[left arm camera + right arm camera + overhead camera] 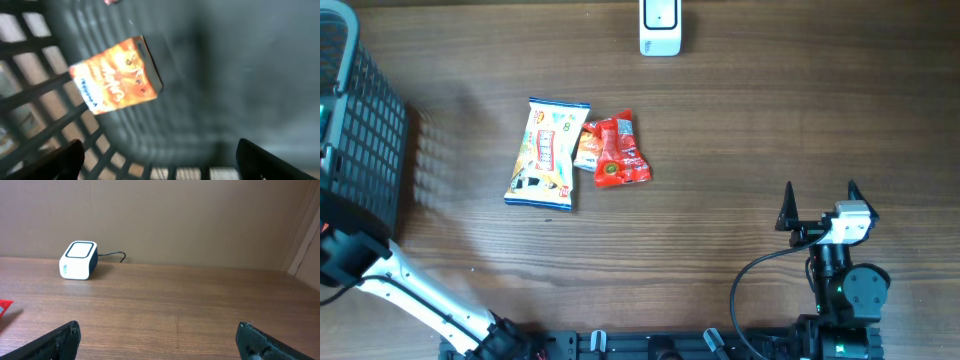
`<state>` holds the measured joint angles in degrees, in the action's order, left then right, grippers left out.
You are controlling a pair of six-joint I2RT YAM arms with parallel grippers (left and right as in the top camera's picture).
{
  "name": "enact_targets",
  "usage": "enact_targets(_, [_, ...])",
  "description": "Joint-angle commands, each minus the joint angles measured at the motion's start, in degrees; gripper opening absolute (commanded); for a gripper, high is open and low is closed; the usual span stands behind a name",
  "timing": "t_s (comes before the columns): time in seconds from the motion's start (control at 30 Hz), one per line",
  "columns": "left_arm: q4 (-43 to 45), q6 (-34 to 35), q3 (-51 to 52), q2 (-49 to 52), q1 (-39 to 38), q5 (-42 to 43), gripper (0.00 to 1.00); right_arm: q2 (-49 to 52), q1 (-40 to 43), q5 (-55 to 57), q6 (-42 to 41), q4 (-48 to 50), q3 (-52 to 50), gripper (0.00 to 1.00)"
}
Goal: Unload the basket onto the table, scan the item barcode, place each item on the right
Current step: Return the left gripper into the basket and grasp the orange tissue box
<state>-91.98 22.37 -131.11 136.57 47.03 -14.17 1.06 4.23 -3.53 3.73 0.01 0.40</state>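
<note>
My left gripper (160, 167) hangs over the inside of the basket (30, 95), its two fingers spread wide with nothing between them. Below it an orange packet (116, 75) lies flat on the basket floor, near the mesh wall and clear of both fingers; the view is blurred and I cannot read its print or find a barcode on it. The scanner (660, 28) stands at the far edge of the table (740, 130), and the basket sits well to the left of it, at the table's left edge. Three more packets lie between the scanner and my base, a little left of the scanner: a white and blue packet, and an orange packet and a red packet (617, 150) just beside it, their edges touching or overlapping. My right gripper (820, 205) is on the near side of the table, to the right of the scanner and well apart from it, fingers wide open and empty. From that wrist the scanner (78, 260) shows its white top and dark side, with a cable (112, 255) running off behind it.
</note>
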Motion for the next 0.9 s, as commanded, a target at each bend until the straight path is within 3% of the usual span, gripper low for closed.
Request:
enact_targets(0.0, [1.68, 0.83, 4.55, 0.09, 0.66, -4.42, 0.93, -0.24, 0.28, 0.55, -0.83, 0.09, -0.11, 1.00])
enact_targets(0.67, [6.10, 0.33, 6.40, 0.13, 1.75, -4.70, 0.89, -0.24, 0.28, 0.55, -0.83, 0.09, -0.11, 1.00])
enact_targets(0.87, [8.07, -9.49, 6.40, 0.13, 1.73, 3.63, 0.88, -0.24, 0.28, 0.55, -0.83, 0.09, -0.11, 1.00])
